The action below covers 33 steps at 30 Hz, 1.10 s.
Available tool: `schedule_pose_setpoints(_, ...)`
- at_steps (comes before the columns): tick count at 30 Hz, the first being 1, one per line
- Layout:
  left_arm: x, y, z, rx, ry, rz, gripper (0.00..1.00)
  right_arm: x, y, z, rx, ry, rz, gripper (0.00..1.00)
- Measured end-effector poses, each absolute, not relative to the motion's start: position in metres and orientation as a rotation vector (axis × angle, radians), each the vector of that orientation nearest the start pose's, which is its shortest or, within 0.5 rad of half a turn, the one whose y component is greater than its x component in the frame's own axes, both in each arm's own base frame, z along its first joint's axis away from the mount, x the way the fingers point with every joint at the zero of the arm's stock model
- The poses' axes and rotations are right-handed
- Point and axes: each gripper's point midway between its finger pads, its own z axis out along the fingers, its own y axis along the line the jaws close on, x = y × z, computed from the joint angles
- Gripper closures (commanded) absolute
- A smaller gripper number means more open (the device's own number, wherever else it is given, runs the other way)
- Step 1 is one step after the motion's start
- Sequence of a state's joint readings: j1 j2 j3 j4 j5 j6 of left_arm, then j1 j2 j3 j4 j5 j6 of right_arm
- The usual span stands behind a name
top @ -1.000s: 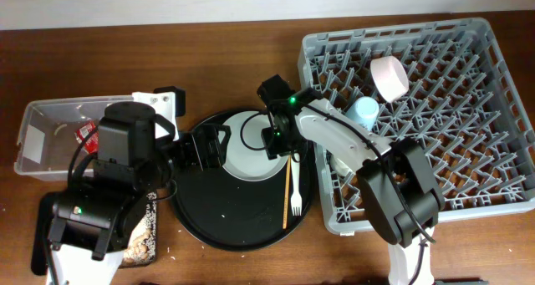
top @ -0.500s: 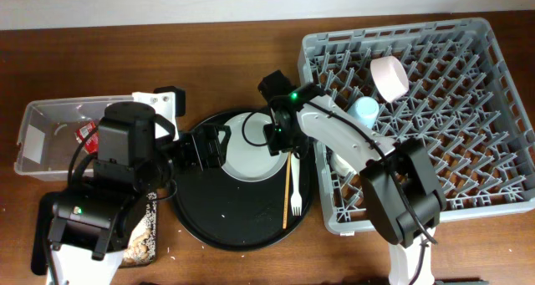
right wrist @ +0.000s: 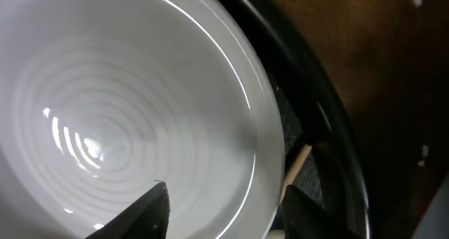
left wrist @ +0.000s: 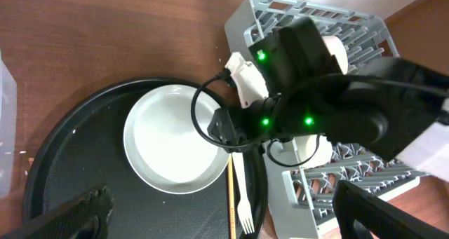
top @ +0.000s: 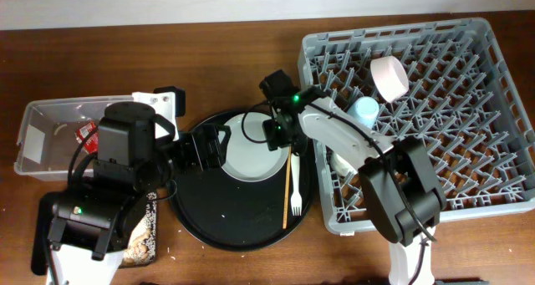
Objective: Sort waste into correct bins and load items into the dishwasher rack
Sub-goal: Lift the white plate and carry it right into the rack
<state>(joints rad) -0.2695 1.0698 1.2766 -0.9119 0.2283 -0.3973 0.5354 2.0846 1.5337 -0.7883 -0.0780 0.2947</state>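
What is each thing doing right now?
plate, flat on black tray
right gripper, open around plate rim
left gripper, open, empty
fork, lying on tray
chopstick, lying beside fork
bowl, tipped in rack
blue cup, in rack
wrapper, in tub

**Tight at the plate's right rim, open at the tray's front left**

The right arm [top: 343, 139] slants over the gap between the round black tray [top: 226, 231] and the rack [top: 501, 109], closing that lane. The right fingers [right wrist: 151, 211] stand apart astride the right rim of the plate [top: 238, 160], with the chopstick [top: 287, 193] and fork [top: 295, 193] just beside. The left fingers [left wrist: 77, 211], spread wide, hang over the tray's left edge. The tray's front left is free. In the rack, the bowl [top: 389, 76] and blue cup [top: 364, 111] stand near the rear-left corner
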Motion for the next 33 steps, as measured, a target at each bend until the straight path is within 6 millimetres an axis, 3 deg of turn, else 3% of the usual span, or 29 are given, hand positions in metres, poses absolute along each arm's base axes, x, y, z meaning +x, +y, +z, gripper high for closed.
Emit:
schedule_pose_setpoints(2, 0.283, -0.119, 0.298, -0.025, 2.329, -0.603, 0.01, 0.374, 0.237, 0.017, -0.378, 2.935, 0.238, 0.59)
schedule_pose_setpoints(4, 0.283, -0.119, 0.298, -0.025, 2.329, -0.603, 0.01, 0.372, 0.236, 0.014, -0.376, 2.945, 0.23, 0.62)
schedule_pose_setpoints(6, 0.283, -0.119, 0.298, -0.025, 2.329, -0.603, 0.01, 0.372, 0.236, 0.013, -0.377, 2.944, 0.229, 0.65)
schedule_pose_setpoints(8, 0.283, -0.119, 0.298, -0.025, 2.328, -0.603, 0.01, 0.372, 0.237, 0.013, -0.38, 2.943, 0.229, 0.77)
schedule_pose_setpoints(11, 0.283, -0.119, 0.298, -0.026, 2.328, -0.603, 0.01, 0.372, 0.237, 0.013, -0.384, 2.939, 0.226, 0.82)
schedule_pose_setpoints(14, 0.283, -0.119, 0.298, -0.026, 2.328, -0.603, 0.01, 0.372, 0.237, 0.013, -0.385, 2.94, 0.225, 0.96)
schedule_pose_setpoints(23, 0.283, -0.119, 0.298, -0.025, 2.328, -0.603, 0.01, 0.371, 0.238, 0.019, -0.374, 2.936, 0.237, 0.96)
schedule_pose_setpoints(25, 0.283, -0.119, 0.298, -0.025, 2.329, -0.603, 0.01, 0.369, 0.237, 0.033, -0.373, 2.922, 0.243, 0.96)
schedule_pose_setpoints(29, 0.283, -0.119, 0.298, -0.025, 2.329, -0.603, 0.01, 0.368, 0.231, 0.108, -0.362, 2.786, 0.278, 0.96)
schedule_pose_setpoints(33, 0.283, -0.119, 0.298, -0.025, 2.329, -0.603, 0.01, 0.357, 0.203, 0.176, -0.332, 2.656, 0.193, 0.96)
